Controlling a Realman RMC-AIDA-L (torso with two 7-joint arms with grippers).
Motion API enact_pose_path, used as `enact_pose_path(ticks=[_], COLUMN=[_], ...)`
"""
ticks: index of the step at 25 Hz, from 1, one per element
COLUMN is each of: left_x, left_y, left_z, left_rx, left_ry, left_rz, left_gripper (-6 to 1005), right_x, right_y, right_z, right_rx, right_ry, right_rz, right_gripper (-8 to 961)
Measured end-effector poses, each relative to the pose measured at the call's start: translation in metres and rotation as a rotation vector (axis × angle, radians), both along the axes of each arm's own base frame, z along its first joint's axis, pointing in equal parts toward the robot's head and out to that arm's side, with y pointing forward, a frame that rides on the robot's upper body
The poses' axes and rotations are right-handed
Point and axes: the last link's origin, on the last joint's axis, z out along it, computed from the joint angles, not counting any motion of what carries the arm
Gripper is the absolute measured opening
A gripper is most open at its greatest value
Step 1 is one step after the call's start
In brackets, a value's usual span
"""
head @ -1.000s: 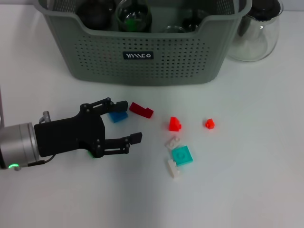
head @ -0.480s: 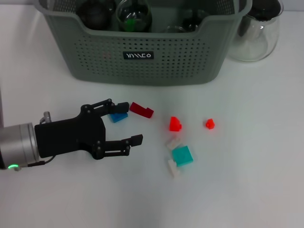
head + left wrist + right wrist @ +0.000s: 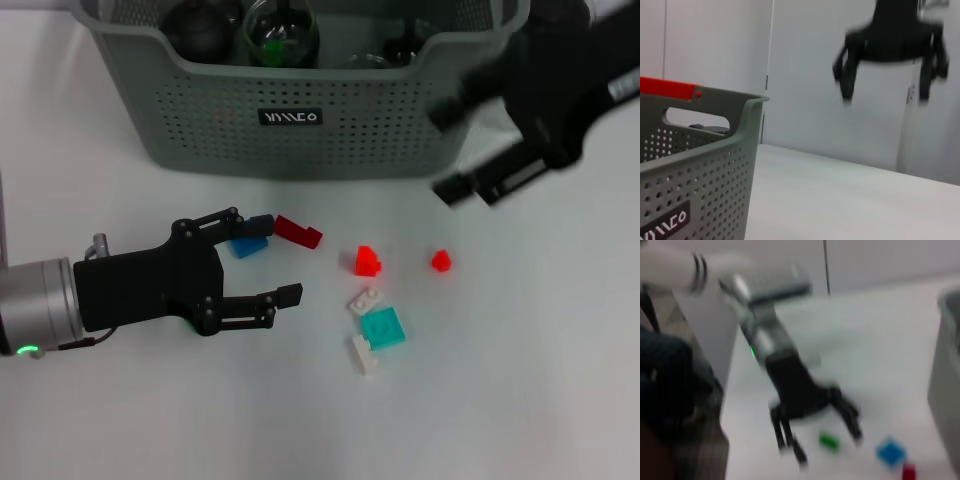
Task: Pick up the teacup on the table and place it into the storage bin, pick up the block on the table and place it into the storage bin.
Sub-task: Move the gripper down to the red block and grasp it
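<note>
The grey-green storage bin (image 3: 300, 120) stands at the back of the table with dark and glass vessels inside. I cannot pick out a teacup on the table. My left gripper (image 3: 276, 258) lies low at the front left, open, its far finger beside a blue block (image 3: 248, 243). A red block (image 3: 298, 232) sits just past it. In the right wrist view the left gripper (image 3: 821, 436) straddles a green block (image 3: 828, 441). My right gripper (image 3: 442, 152) hangs blurred and open in the air by the bin's right corner. It also shows as the right gripper (image 3: 890, 65) in the left wrist view.
Loose blocks lie in the middle of the table: two small red ones (image 3: 368, 261) (image 3: 441, 261), a teal one (image 3: 383, 327) and two white ones (image 3: 364, 300) (image 3: 365, 354). The bin wall (image 3: 700, 150) fills the left side of the left wrist view.
My right arm has swung into view at the top right and now covers the glass carafe that stood there. The left gripper and the blocks have stayed put.
</note>
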Motion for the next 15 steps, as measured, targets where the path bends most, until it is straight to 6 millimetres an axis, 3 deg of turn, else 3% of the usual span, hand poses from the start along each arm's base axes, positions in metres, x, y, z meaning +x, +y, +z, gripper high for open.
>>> enact_pose_path(ticks=[7, 15], left_x=[0.000, 0.000], left_y=[0.001, 0.001], left_z=[0.000, -0.001], left_rx=[0.003, 0.011], left_ry=[0.001, -0.006], left_rz=[0.005, 0.013], left_gripper=[862, 862], right_x=[0.041, 0.047], right_y=[0.011, 0.024], right_z=[-0.036, -0.084], right_rx=[-0.002, 0.034], right_ry=[-0.286, -0.479], right_rz=[-0.094, -0.005], right_gripper=[835, 834])
